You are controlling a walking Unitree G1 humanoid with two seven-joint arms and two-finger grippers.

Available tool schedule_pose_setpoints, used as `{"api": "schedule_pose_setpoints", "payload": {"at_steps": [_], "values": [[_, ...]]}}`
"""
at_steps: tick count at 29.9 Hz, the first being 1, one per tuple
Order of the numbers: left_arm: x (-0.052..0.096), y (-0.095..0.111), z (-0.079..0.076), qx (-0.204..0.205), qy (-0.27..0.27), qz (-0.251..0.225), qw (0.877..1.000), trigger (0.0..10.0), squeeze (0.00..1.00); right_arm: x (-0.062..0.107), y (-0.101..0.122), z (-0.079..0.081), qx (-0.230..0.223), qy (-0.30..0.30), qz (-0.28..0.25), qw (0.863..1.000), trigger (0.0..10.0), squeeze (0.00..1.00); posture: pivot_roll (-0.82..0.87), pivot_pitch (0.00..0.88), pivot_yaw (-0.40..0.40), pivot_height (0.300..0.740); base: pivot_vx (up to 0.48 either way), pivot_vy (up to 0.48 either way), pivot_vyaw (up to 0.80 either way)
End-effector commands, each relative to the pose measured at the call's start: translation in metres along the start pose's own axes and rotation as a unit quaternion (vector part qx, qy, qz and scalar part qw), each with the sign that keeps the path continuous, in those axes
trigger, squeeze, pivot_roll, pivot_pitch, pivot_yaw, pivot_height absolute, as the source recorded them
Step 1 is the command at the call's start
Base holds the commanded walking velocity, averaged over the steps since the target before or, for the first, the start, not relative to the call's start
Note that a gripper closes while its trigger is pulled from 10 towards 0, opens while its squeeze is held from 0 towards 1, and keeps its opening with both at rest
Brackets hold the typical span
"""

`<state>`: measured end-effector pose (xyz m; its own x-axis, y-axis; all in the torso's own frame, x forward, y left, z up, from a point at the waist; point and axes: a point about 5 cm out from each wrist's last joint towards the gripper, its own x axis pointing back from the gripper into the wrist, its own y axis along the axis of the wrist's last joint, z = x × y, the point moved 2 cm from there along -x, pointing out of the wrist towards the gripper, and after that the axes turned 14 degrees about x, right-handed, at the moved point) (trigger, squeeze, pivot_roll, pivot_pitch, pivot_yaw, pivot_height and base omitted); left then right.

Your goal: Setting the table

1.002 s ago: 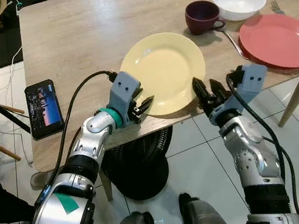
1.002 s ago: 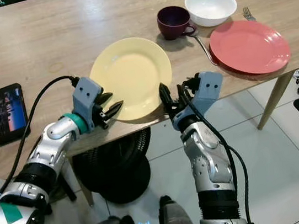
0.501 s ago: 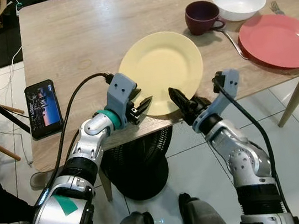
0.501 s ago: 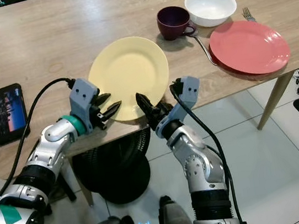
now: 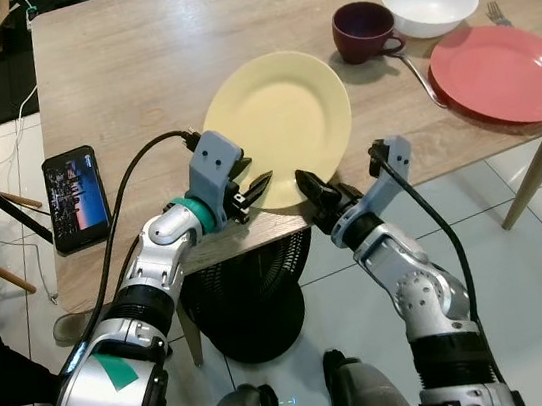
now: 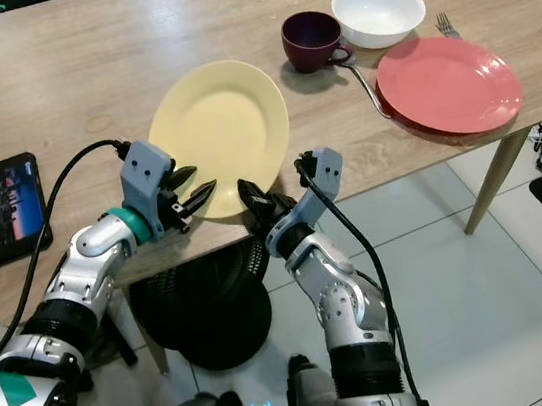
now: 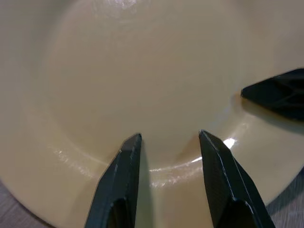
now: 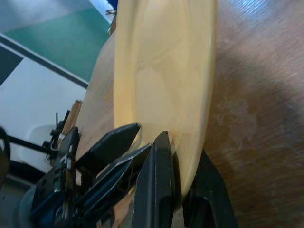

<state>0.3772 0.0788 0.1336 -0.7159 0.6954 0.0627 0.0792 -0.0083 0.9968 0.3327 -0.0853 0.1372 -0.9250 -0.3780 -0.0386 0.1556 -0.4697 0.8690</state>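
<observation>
Yellow plate (image 5: 280, 121) at the near edge of the wooden table (image 5: 131, 71), tipped up a little on the near side. Right claw (image 5: 312, 195) clamped on the plate's near rim, one finger over the rim and one under it. Left claw (image 5: 254, 187) just beside it at the same rim, fingers (image 7: 121, 180) apart, tips resting over the plate and not closed on it.

Farther right on the table: red plate (image 5: 503, 72) near the corner, fork (image 5: 498, 12) poking out behind it. Purple cup (image 5: 365, 28) and white bowl (image 5: 429, 1) side by side behind the red plate. Spoon (image 5: 419, 79) between the cup and the red plate. Phone (image 5: 76, 197) with a lit screen on the table's left edge. Black fan (image 5: 249, 297) on the tiled floor under the table.
</observation>
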Motion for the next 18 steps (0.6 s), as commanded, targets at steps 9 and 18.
{"api": "schedule_pose_setpoints", "payload": {"at_steps": [9, 18], "values": [[-0.007, 0.025, -0.016, -0.007, -0.042, -0.040, 0.998, 10.0, 0.00, 0.003, 0.030, 0.000, -0.015, -0.019, -0.080, 0.996, 0.0, 0.00, -0.05, 0.123, 0.064, 0.740, 0.000, 0.000, 0.00], [0.007, 0.091, -0.040, 0.007, -0.103, -0.141, 0.985, 10.0, 0.00, 0.019, 0.071, -0.009, 0.036, -0.049, -0.149, 0.987, 0.0, 0.00, -0.04, 0.123, 0.065, 0.740, 0.000, 0.000, 0.00]]}}
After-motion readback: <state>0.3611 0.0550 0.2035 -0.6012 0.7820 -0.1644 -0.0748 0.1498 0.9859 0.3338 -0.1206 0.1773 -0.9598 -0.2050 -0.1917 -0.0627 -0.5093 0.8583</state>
